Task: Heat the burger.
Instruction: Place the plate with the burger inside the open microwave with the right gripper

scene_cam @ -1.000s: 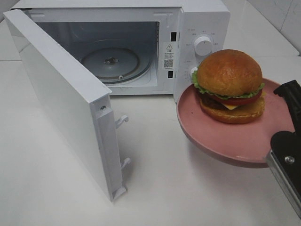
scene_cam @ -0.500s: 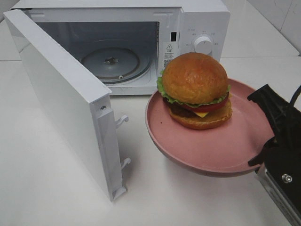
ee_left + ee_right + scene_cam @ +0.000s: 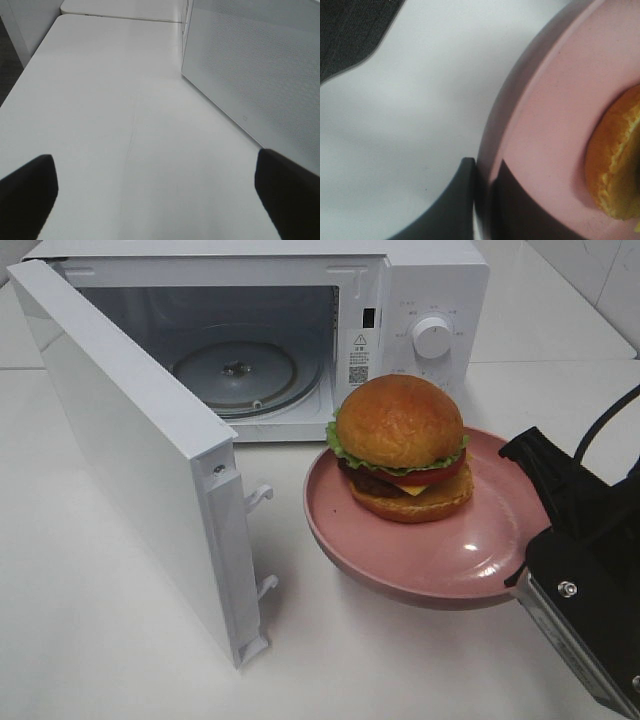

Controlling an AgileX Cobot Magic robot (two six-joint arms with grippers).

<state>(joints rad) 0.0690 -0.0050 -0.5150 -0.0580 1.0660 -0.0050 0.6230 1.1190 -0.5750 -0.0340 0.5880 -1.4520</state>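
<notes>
Microwave [image 3: 430, 280] at far side of tabletop [image 3: 120, 640], door [image 3: 130, 450] swung wide to the left; pink plate [image 3: 480, 550] w/ burger [image 3: 400, 445] has shifted left, still covering the lower part of the dial panel [image 3: 432, 337], now near-right of the cavity opening, not inside yet; so loading is prob. underway; right jaws pinched on plate's right rim; left jaws spread wide, empty, beside the door; from overhead the arm [image 3: 590, 590] hides the grip itself.

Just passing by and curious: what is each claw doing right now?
Left gripper: open, holding nothing.
Right gripper: shut on the pink plate at its rim, with the burger on the plate.
</notes>
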